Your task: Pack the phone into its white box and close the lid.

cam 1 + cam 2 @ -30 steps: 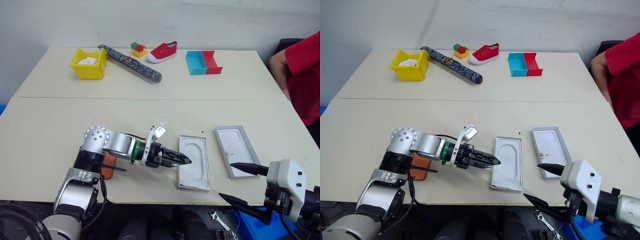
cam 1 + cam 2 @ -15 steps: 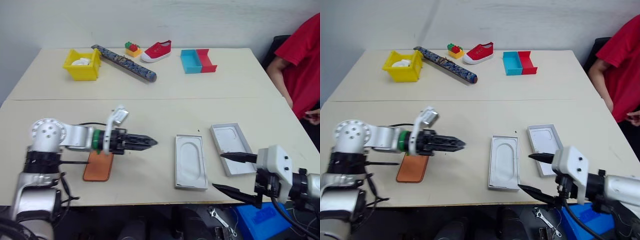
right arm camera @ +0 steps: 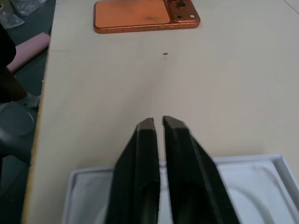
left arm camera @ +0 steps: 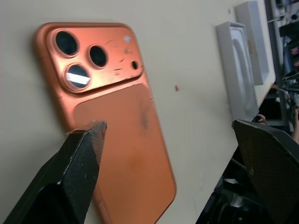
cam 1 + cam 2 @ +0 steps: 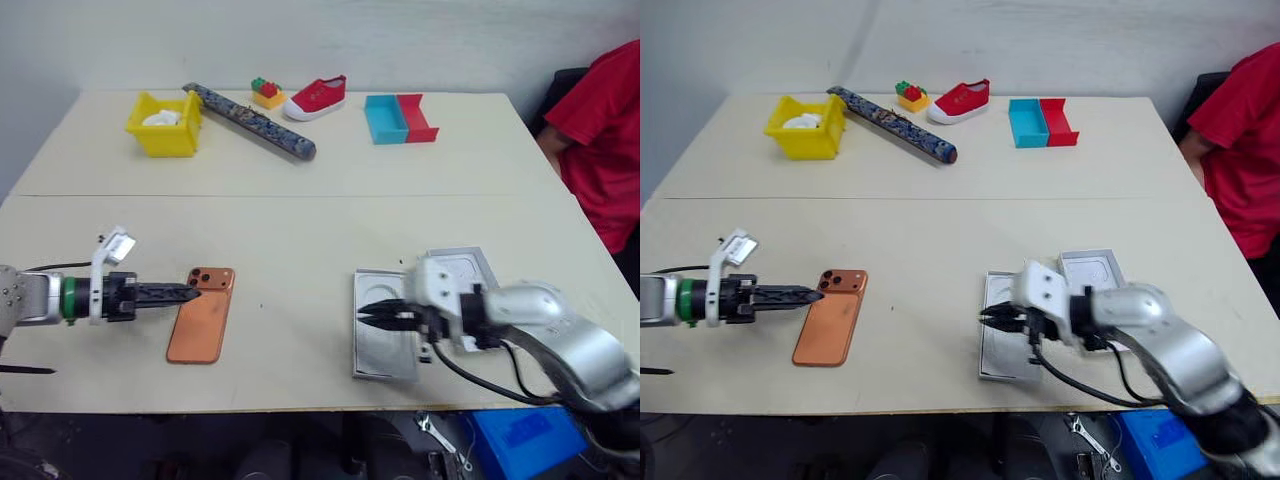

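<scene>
While phone (image 5: 201, 314) lies flat, right tool (image 5: 364, 315) shut over white box (image 5: 384, 355).

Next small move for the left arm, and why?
Probably ease the left gripper down over the phone and close: it is open at the camera end, and the phone lies flat, apart from the white tray where the shut right gripper hovers.

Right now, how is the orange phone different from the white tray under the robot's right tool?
The phone is copper-orange, while the white tray is white with a greyish oval hollow. The phone is a flat slab lying camera side up, while the tray has thin raised walls. The open left gripper is over the phone's camera end, but the shut right tool is over the tray. Both are similar-sized rectangles.
</scene>
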{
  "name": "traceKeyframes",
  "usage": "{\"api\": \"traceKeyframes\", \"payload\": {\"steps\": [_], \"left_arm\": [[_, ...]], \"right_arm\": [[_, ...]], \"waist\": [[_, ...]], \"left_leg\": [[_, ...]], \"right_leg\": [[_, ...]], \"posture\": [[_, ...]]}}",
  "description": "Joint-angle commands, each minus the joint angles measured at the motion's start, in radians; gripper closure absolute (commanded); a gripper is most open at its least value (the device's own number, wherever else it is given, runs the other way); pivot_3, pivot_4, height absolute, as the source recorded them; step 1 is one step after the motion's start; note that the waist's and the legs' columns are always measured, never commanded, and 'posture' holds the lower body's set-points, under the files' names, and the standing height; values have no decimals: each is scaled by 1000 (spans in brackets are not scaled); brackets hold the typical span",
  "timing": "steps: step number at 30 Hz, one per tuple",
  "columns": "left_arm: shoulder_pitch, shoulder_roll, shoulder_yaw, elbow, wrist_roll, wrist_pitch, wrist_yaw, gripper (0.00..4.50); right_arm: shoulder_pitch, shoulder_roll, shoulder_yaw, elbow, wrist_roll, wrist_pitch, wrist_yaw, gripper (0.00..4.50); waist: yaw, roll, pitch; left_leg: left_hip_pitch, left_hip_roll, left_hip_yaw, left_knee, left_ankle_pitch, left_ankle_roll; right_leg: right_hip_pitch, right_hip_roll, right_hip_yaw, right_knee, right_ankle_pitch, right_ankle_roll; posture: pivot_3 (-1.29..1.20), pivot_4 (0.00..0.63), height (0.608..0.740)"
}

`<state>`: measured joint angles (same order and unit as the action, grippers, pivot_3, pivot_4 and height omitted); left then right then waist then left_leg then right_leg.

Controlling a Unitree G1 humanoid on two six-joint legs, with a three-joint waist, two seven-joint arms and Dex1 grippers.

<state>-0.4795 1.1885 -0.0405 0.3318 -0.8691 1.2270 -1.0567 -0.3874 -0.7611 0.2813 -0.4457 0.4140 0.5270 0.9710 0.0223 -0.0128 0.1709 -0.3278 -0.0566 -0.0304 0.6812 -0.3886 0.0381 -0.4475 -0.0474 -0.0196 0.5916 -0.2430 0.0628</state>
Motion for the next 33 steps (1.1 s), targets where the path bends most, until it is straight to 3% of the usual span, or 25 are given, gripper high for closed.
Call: {"api": "traceKeyframes", "payload": {"steps": [1, 10, 17, 26, 33], "left_arm": [[-11, 20, 4, 35, 78, -28, -50, 0], [-4, -89, 174, -368, -156, 115, -94, 0], [-34, -198, 149, -573, -154, -26, -122, 0], [-79, -242, 63, -609, -81, -158, -171, 0], [-83, -252, 39, -594, -59, -179, -185, 0]], "right_arm": [[-55, 38, 64, 68, -72, -48, 33, 4459], [105, -100, -153, -58, 9, -19, 78, 4459], [279, -187, -350, -71, -42, 35, -31, 4459], [211, -80, -236, 30, -152, 11, -148, 4459], [190, -37, -212, 48, -180, 4, -165, 4459]], "waist": [[2, 0, 0], [4, 1, 0], [3, 1, 1], [-2, 3, 2], [1, 3, 2]], "left_leg": [[-2, 0, -1, 0, 0, 0], [-13, -6, -18, 3, -4, 8], [-10, -6, -17, 4, -4, 7], [-4, -2, -15, 3, 7, -7], [-5, -2, -15, 3, 9, -6]], "right_leg": [[-1, 0, 0, 1, 0, 0], [-4, -1, 0, 0, 1, 1], [2, -1, 0, -5, 1, 1], [3, 1, 2, -1, 5, 0], [2, 2, 2, -1, 8, -3]], "posture": [[0, 150, 740], [0, 150, 740], [0, 150, 740], [0, 150, 740], [0, 150, 740]]}}
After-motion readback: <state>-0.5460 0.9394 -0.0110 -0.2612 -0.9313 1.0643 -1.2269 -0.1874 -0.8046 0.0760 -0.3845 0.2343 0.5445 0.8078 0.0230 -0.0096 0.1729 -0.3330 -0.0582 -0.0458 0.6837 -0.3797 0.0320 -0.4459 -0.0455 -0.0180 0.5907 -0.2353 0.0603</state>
